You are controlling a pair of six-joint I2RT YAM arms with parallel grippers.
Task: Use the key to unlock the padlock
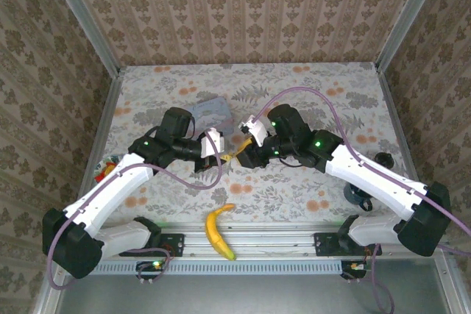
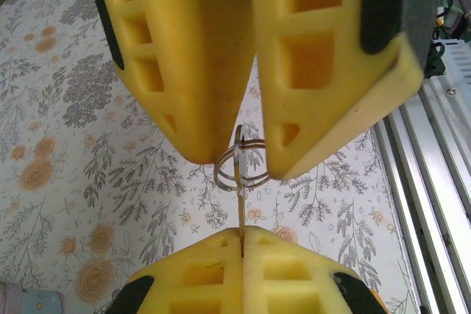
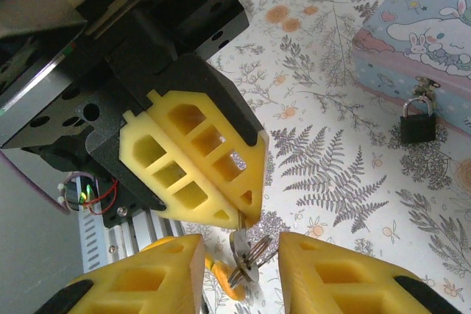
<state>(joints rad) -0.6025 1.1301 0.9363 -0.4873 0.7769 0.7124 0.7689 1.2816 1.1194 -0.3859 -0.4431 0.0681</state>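
Yellow banana lies at 6 o'clock on the floral table, just beside the metal rail. Pale blue bunny-print tin sits at 11 o'clock of centre.

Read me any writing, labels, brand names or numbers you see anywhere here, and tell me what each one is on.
No readable text anywhere.
The pale blue tin: cartoon animals printed on the lid, no words legible.
The padlock: any marking on its dark body is too small to make out.

White-black arms, purple cables, yellow gripper fingers.
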